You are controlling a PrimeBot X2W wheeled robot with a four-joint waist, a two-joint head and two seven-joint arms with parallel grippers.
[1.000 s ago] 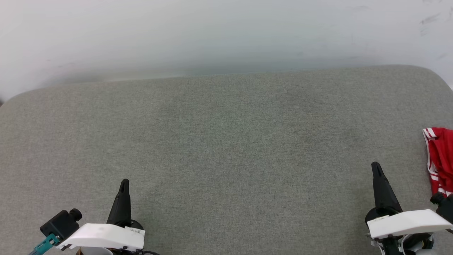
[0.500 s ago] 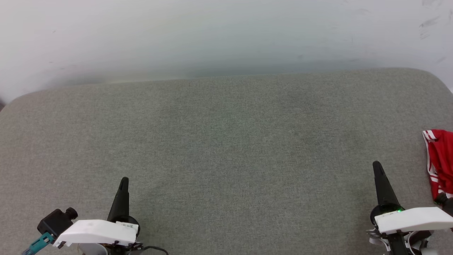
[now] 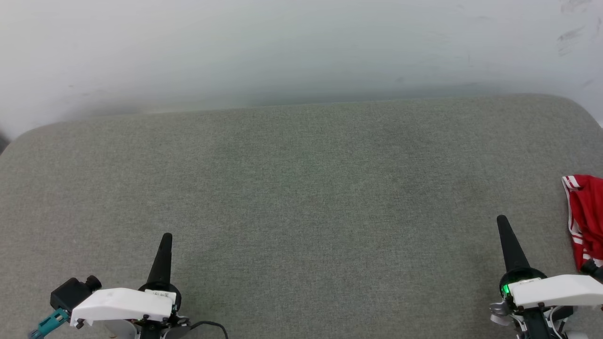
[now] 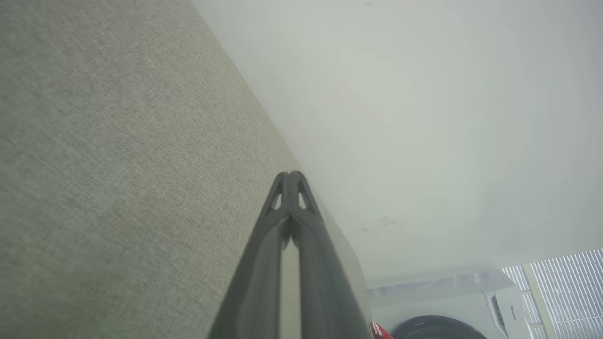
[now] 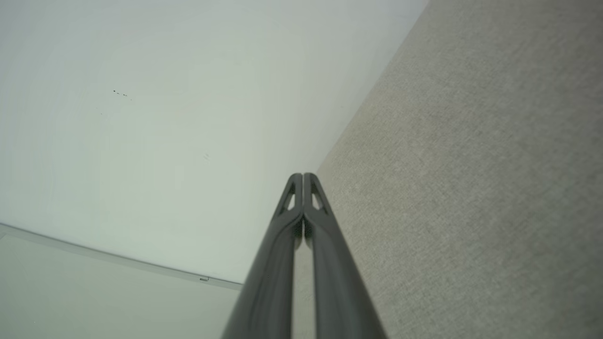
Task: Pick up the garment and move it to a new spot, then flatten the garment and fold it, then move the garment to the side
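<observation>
- Garment (image 3: 586,214), red with red-and-white striped trim, is lying bunched at the right edge of the head view on the grey fabric worktop (image 3: 301,188), partly running out of the picture.
- Right tool (image 3: 502,221) is sitting at the lower right, near the garment but apart from it. Its two dark fingers are pressing together into a single point and gripping nothing.
- A green light (image 3: 505,288) is glowing at the base of the right tool.
- In the right wrist view the right tool (image 5: 302,176) is showing its fingertips touching, with nothing between them. It is pointing along the worktop towards a pale wall (image 5: 165,117).
- Left tool (image 3: 166,238) is sitting at the lower left, well apart from the garment, its fingers likewise closing fully on nothing.
- In the left wrist view the left tool (image 4: 291,176) is showing both tips meeting.
- A sliver of the red garment (image 4: 379,332) is peeking out beside the fingers at the bottom edge of that view.
- Beyond the worktop in that view, a white washing machine (image 4: 452,301) with a dark round door and window blinds (image 4: 565,292) are showing.
- Neither tool is touching the worktop.
</observation>
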